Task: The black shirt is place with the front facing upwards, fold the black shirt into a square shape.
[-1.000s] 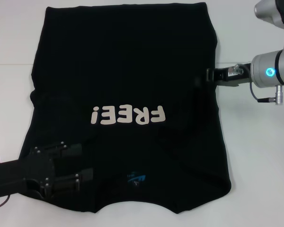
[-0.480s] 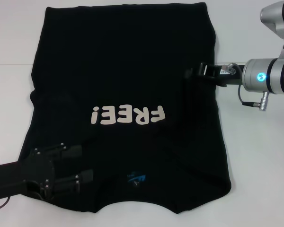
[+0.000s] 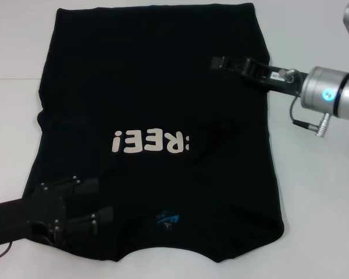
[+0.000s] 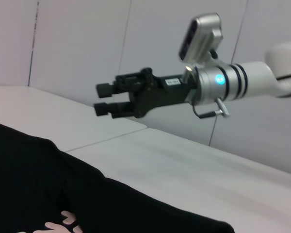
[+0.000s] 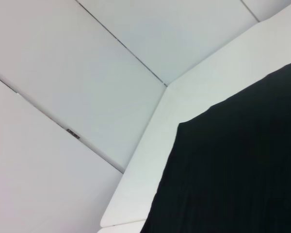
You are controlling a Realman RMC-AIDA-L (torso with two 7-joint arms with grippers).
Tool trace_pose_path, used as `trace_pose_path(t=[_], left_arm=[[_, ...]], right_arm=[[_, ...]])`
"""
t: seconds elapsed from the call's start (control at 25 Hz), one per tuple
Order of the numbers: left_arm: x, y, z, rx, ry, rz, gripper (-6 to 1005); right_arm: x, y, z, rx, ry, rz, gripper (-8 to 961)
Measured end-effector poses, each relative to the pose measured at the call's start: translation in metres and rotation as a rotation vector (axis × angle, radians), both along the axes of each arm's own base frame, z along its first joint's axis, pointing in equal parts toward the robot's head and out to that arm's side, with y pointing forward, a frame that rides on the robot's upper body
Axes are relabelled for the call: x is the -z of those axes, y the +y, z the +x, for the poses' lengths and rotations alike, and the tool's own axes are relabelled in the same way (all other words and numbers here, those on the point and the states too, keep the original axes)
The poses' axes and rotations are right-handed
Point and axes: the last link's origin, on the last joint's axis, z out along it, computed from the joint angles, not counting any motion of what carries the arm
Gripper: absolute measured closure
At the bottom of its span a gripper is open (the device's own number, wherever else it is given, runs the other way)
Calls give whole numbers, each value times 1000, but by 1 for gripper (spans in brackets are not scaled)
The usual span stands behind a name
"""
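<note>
1 shirt (image 3: 151, 104), 2 grippers: left (image 3: 102, 200) over its collar end, right (image 3: 216, 62) above its far half.

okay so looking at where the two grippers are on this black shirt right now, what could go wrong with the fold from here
1. The right gripper sits above the black shirt, and a ridge of cloth already hides part of the white lettering. That ridge may get pressed in as a crooked crease.
2. In the left wrist view the right gripper's fingers show only a narrow gap and no cloth between them, so it may be carrying nothing.
3. The left gripper lies low over the shirt near the collar, and could drag that end askew.
</note>
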Motion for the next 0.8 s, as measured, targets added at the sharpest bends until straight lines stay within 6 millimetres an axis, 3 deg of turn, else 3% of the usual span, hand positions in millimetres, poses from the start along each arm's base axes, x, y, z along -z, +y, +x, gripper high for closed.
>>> trace_pose_path(t=[0.32, 0.52, 0.72, 0.8], left_arm=[[-20, 5, 0, -252, -193, -120, 264], [-39, 11, -5, -463, -281, -233, 264], [-62, 13, -14, -669, -312, -311, 264], [-69, 13, -20, -762, -268, -341, 264]], right_arm=[[-22, -39, 37, -234, -83, -2, 344], [-40, -79, 72, -469, -211, 65, 229], [-41, -113, 98, -604, -339, 162, 235], [-35, -121, 103, -635, -368, 165, 177]])
